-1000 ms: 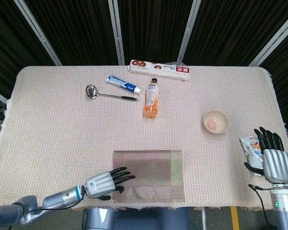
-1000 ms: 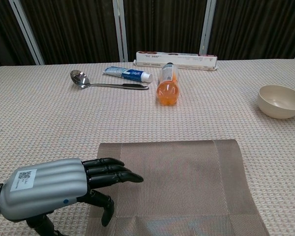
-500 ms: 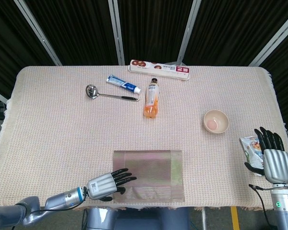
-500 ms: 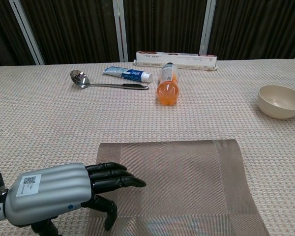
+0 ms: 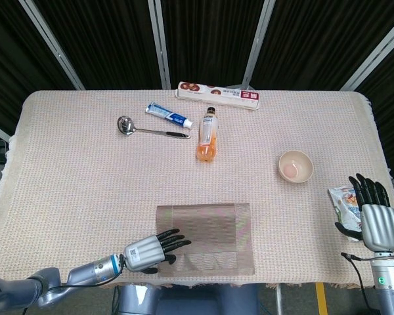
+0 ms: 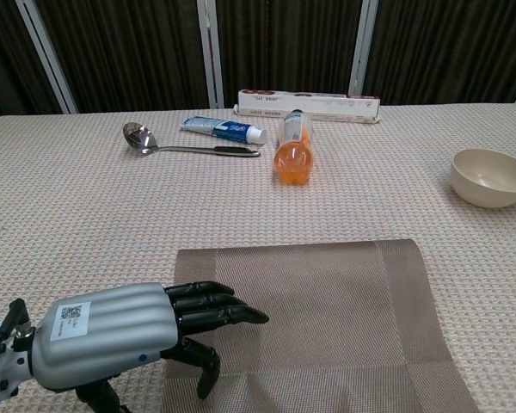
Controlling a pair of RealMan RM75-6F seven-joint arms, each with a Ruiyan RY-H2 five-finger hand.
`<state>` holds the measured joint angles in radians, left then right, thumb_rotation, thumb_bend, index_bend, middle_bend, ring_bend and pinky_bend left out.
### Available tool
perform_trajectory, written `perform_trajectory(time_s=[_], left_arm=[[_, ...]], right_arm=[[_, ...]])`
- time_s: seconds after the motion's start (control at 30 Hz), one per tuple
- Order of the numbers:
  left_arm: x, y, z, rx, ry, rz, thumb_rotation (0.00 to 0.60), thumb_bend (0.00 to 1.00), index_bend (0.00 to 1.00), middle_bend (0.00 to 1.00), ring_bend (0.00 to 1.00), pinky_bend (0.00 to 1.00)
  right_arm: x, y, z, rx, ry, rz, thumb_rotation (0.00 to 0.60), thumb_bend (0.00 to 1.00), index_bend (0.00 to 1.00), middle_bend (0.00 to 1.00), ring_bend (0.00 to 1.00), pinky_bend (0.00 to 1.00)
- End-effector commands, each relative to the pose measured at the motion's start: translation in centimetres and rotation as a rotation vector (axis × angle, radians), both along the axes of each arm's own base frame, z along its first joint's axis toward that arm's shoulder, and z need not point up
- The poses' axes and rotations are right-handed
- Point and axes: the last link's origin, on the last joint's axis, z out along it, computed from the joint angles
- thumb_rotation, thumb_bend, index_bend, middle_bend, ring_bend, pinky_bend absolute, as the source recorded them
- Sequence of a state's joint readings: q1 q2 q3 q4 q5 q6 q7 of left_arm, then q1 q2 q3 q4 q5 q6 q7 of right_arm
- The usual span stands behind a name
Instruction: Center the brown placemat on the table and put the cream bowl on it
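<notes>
Left hand (image 6: 129,331) at near edge, fingers extended and slightly spread over near-left corner of brown woven placemat (image 5: 207,237); thumb tucked below, grip can't be told. Right hand (image 5: 378,220) near-right, fingers open, beside a printed snack packet (image 5: 342,200). Cream round bowl (image 6: 491,177) right, well apart from mat. Far: orange drink bottle (image 6: 293,148), steel spoon (image 6: 155,143).
</notes>
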<state>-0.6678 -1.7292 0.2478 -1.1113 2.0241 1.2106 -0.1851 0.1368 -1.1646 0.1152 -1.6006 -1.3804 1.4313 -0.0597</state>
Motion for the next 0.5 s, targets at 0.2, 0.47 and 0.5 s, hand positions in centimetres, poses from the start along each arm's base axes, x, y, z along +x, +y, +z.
perform_trajectory(time_s=[0.2,0.47,0.5], left_arm=[[0.48,0.32,0.1,0.009,-0.011,0.003,0.6,0.15,0.46,0.0,0.0,0.0],[0.89,0.51,0.19,0.013,-0.017,0.0,0.6,0.15,0.46,0.0,0.0,0.0],[0.93,0.5,0.2,0.011,-0.017,0.001,0.6,0.15,0.46,0.0,0.0,0.0]], right_arm=[[-0.01,0.01,0.0,0.003,-0.001,-0.002,0.6,0.0,0.0,0.0,0.0,0.0],[0.0,0.02,-0.01,0.008,0.002,-0.004,0.6,0.0,0.0,0.0,0.0,0.0],[0.0,0.02,0.0,0.008,0.003,-0.004,0.6,0.0,0.0,0.0,0.0,0.0]])
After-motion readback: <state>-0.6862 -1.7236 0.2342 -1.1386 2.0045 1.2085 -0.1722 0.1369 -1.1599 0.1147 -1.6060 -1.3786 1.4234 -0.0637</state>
